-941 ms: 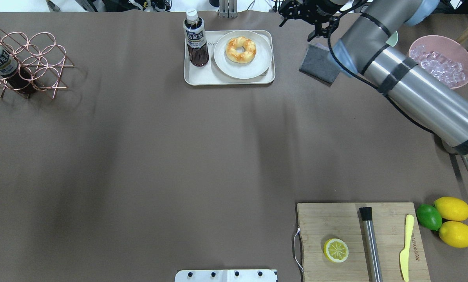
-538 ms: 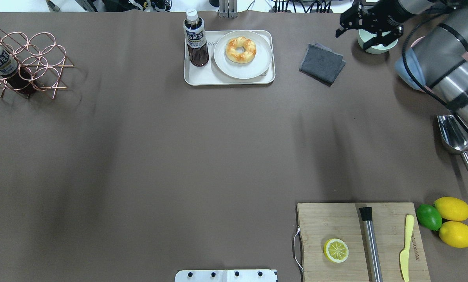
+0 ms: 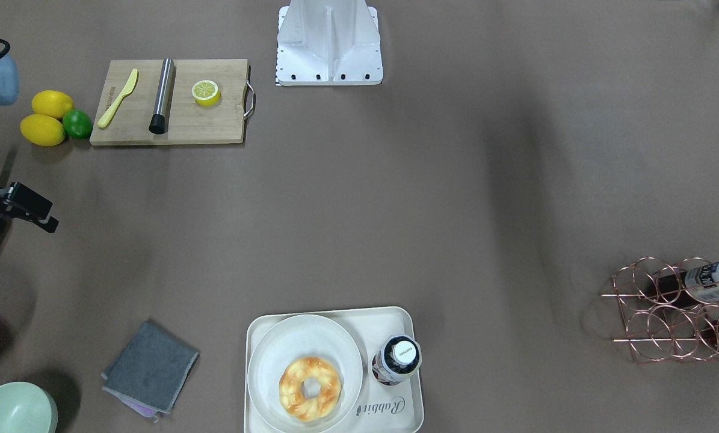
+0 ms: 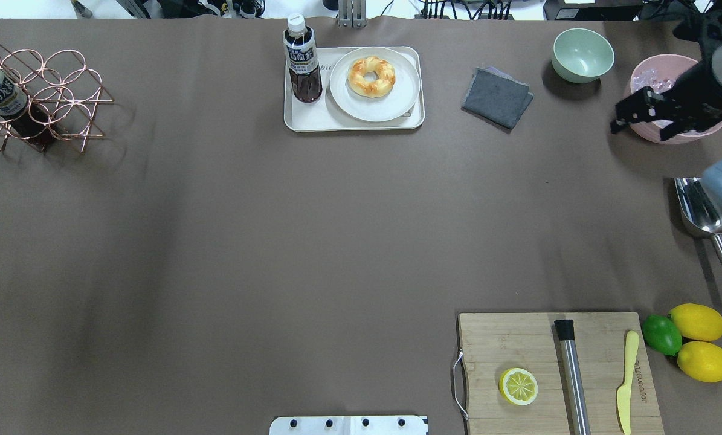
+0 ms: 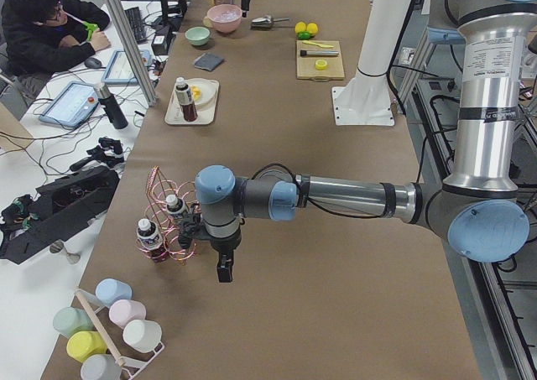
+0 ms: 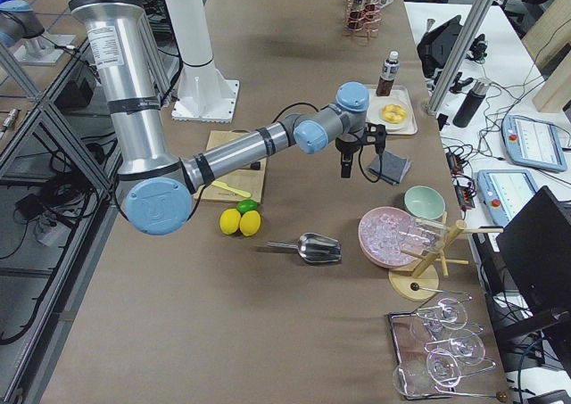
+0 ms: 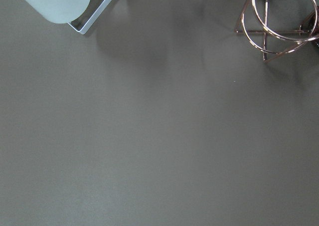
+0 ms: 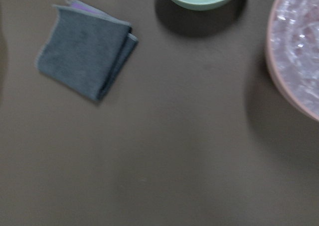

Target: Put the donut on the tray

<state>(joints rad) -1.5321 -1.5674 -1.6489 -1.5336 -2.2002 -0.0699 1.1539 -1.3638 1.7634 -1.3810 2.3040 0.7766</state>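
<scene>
— At the table's far edge, seen from overhead, what does the cream-white rectangular tray (image 4: 312,119) hold?
— 2 things: a round white plate (image 4: 345,99) carrying the golden-orange ring-shaped donut (image 4: 371,77), and an upright dark drink bottle with a white cap (image 4: 302,60) just beside the plate.
— And the right gripper (image 4: 626,112)?
— Well apart from the tray, over the rim of the pink bowl of ice (image 4: 657,136). Its jaws stand apart with nothing between them. A folded grey cloth (image 4: 496,98) and a pale green bowl (image 4: 582,54) lie between it and the tray.
— The front-facing view?
— The wooden cutting board (image 3: 215,129) bears a yellow half lemon (image 3: 206,92), a steel cylinder (image 3: 162,90) and a yellow plastic knife (image 3: 118,96). 2 whole lemons (image 3: 52,103) and 1 green lime (image 3: 77,123) touch just beside it.
— From the left end?
— The left gripper (image 5: 224,271) hangs just beside the copper wire rack (image 5: 172,221), which holds 2 bottles. I cannot tell how its jaws stand.
— From the right end?
— A silver metal scoop (image 6: 312,246) lies near the pink bowl.
— The wrist cameras?
— The left one shows brown table (image 7: 159,136), a corner of the rack and a pale cup (image 7: 57,4). The right one, blurred, shows the cloth, the green bowl and the ice.
</scene>
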